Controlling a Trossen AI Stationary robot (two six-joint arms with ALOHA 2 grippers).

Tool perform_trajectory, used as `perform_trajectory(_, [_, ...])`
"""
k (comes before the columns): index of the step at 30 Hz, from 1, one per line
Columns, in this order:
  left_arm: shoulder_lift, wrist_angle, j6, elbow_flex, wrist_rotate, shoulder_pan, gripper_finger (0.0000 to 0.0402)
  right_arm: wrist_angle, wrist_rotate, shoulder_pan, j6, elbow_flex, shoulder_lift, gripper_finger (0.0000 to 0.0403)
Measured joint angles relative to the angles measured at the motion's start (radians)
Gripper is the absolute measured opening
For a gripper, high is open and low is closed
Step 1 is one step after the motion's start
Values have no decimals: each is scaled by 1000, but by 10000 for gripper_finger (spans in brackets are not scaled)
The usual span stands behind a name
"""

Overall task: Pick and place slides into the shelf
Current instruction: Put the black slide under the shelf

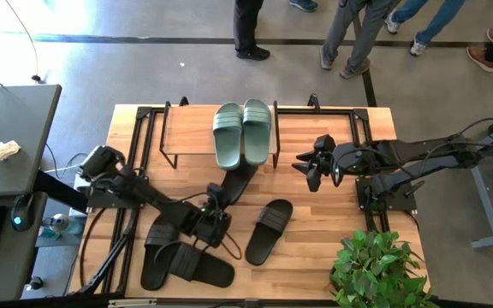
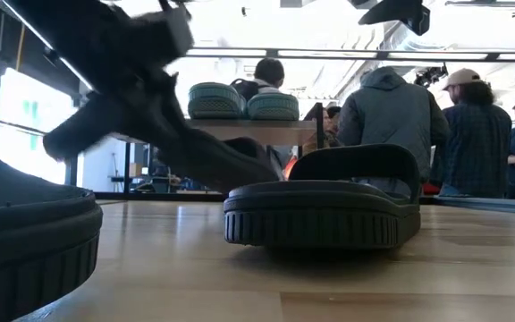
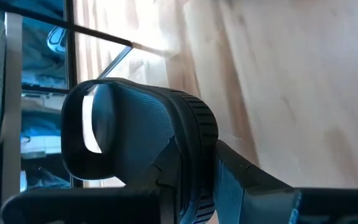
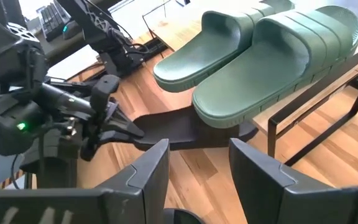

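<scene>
A sage-green pair of slides (image 1: 242, 133) lies soles down on the shelf's plank (image 1: 187, 128), also seen in the right wrist view (image 4: 260, 56). My left gripper (image 1: 215, 208) is shut on a black slide (image 1: 236, 178) whose toe end reaches under the shelf. One loose black slide (image 1: 269, 231) lies flat on the table, close in the low view (image 2: 325, 210). Two more black slides (image 1: 174, 257) lie overlapping near the table's near left corner. My right gripper (image 1: 305, 168) hangs open and empty right of the shelf, its fingers (image 4: 148, 168) apart. My left gripper holds the black slide by its heel end (image 4: 138, 134), pinched between the two fingers, one on the footbed side and one on the sole (image 3: 197, 149). The fingers come from the table's near left, roughly along the slide. The slide slants, heel raised, toe end (image 4: 229, 130) low beneath the plank.
A potted plant (image 1: 375, 269) stands at the table's near right corner. The shelf's black metal legs (image 1: 165, 141) frame the space under the plank. Several people (image 2: 392, 125) stand beyond the far edge. A grey desk (image 1: 7, 145) sits left of the table.
</scene>
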Motion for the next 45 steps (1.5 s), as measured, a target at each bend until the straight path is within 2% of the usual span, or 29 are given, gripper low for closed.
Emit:
perform_trajectory(12, [118,245,33,2,-79,68,43,-2,-1,0,-27,1,30,154])
perform_trajectory(21, [206,212,50,148,-111,95,42,-3,-2,0,-37,1,30,154])
perform_trajectory(30, [298,-26,-68,297,-109,140,42,-3,-19,0,-48,1,30,154])
perform_trajectory(45, [299,55,-73,300,-76,237,40,-2,-18,0,-82,0,30,154])
